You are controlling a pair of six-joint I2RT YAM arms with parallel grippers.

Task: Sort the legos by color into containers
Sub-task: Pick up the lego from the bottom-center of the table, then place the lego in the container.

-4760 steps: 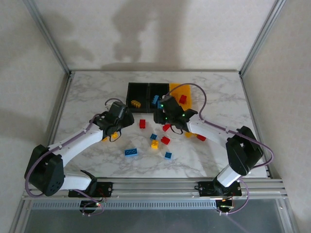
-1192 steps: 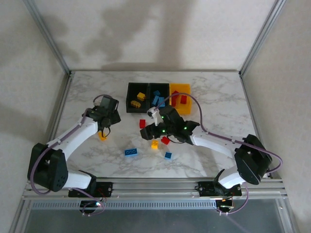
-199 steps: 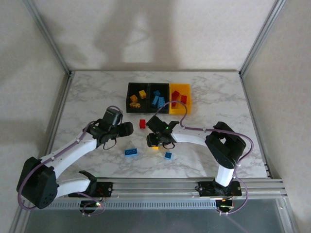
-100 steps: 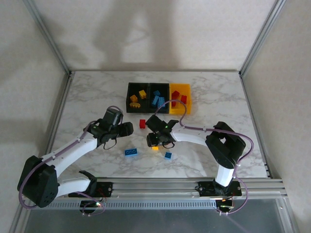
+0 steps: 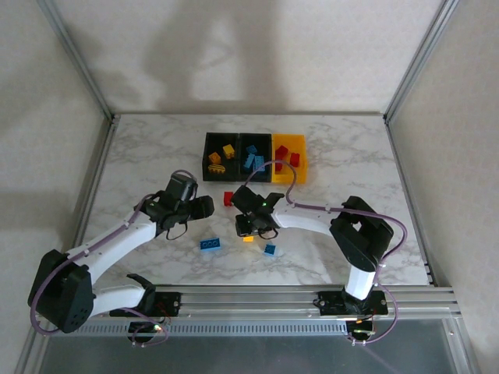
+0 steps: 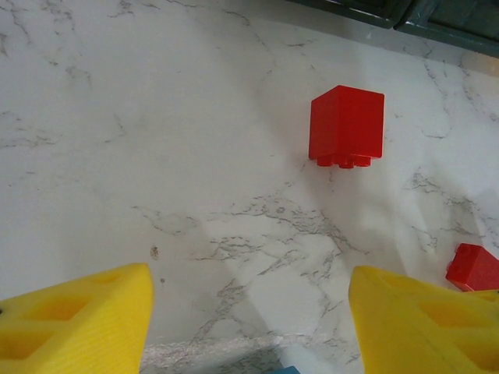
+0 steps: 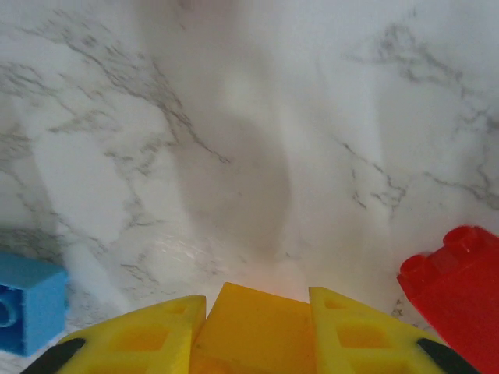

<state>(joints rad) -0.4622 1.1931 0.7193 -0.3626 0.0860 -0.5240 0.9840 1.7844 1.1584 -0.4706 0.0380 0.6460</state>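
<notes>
Currently the right gripper (image 7: 256,305) is clamped on a yellow-orange brick (image 7: 253,331). The brick is wedged between both yellow fingers, low over the table (image 5: 351,156) near its centre. The left gripper (image 6: 249,280) is spread wide with bare marble between its fingers. A red brick (image 6: 347,125) lies at its 1 o'clock, untouched.

Step in hand, as I read it: lift the yellow-orange brick and carry it off.
- Rise straight up first. In the wrist view a second red brick (image 7: 456,292) sits at 3 o'clock and a blue brick (image 7: 27,300) at 9 o'clock. Both are near the fingers and easily knocked by a sideways start.
- Then travel toward 11 o'clock to the left black bin (image 5: 221,135), which holds the yellow pieces. The middle black bin (image 5: 255,135) has blue and the yellow-orange bin (image 5: 290,136) has red.
- Let go low inside the walls so the brick can't bounce out.
- Keep clear of the left arm, which is close by at 9 o'clock.

Surface: white marble-pattern top with grey veins, smooth with a faint sheen. My guess is that loose bricks would skid if brushed.

Room: pale textured walls (image 5: 234,54) on three sides, aluminium posts (image 5: 78,58) at the back corners, soft shadows on the back wall.
</notes>
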